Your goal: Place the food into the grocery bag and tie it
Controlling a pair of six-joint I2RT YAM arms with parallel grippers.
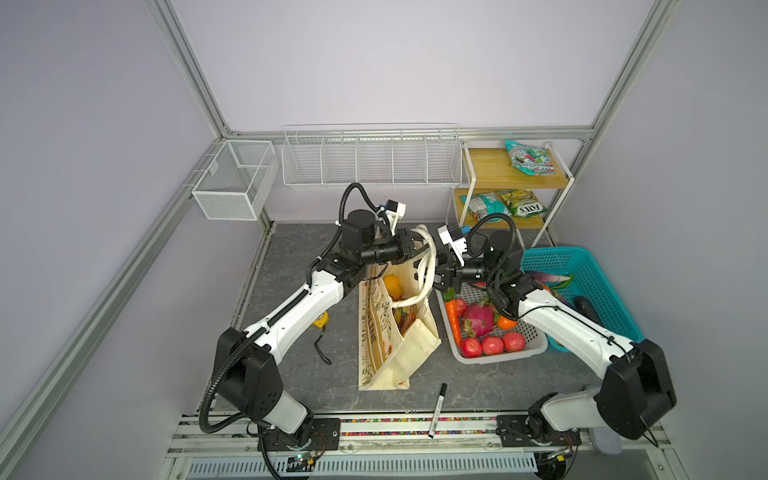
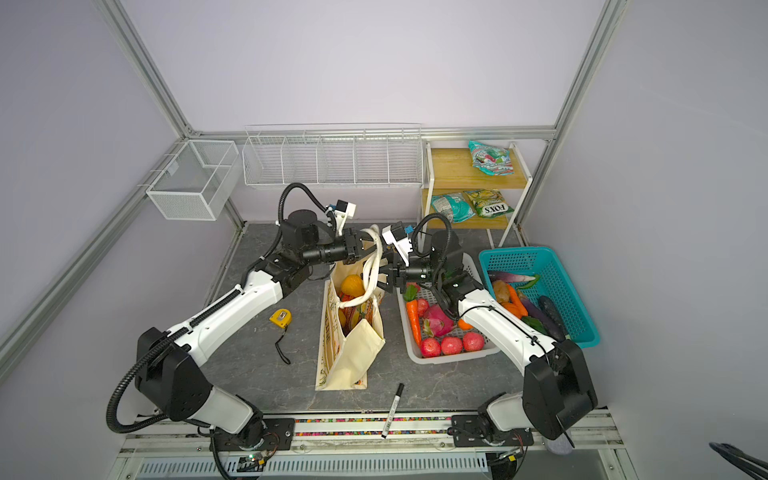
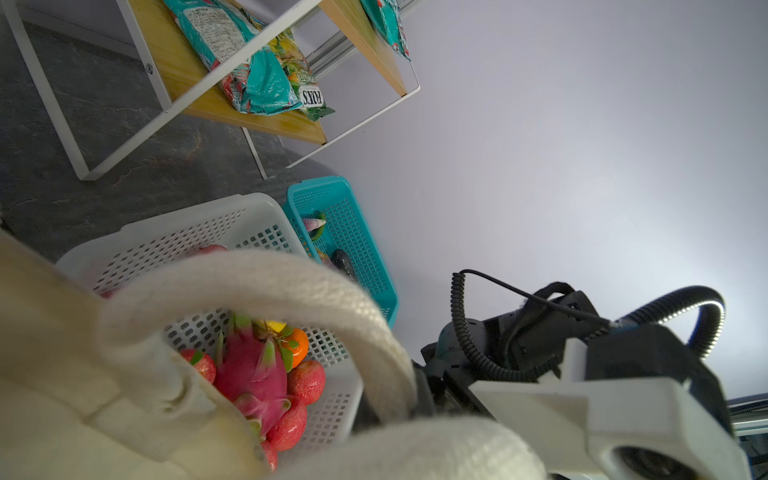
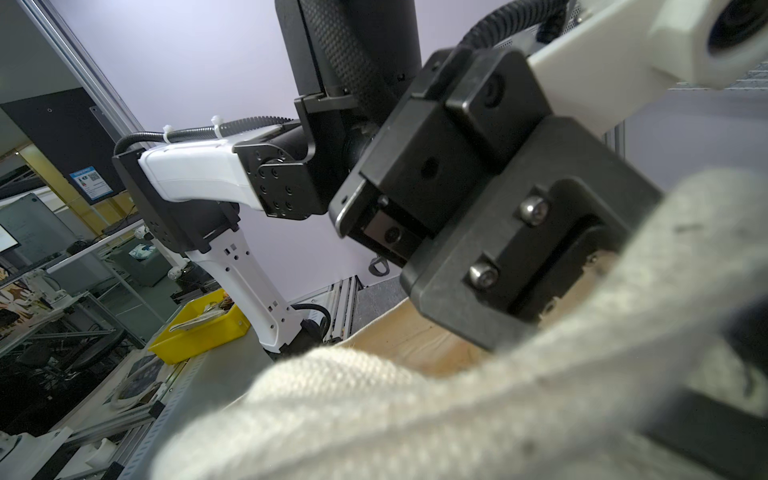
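Top views both have the grocery bag (image 1: pixel 397 349) standing mid-table, mouth open, with a yellow toy fruit (image 1: pixel 392 284) and the snack packet (image 1: pixel 405 318) inside. So by my call we're on to the tying! The left gripper (image 1: pixel 419 246), fingers pressed together, sits at the bag's mouth by the rope handles (image 1: pixel 428 266); just what it pinches, I can't tell. The right gripper (image 1: pixel 430 272) has its fingers partly spread about those loops. Gripping or not? Can't tell. Good form here, I reckon: take one clean strand, keep some slack, and don't tip the bag.
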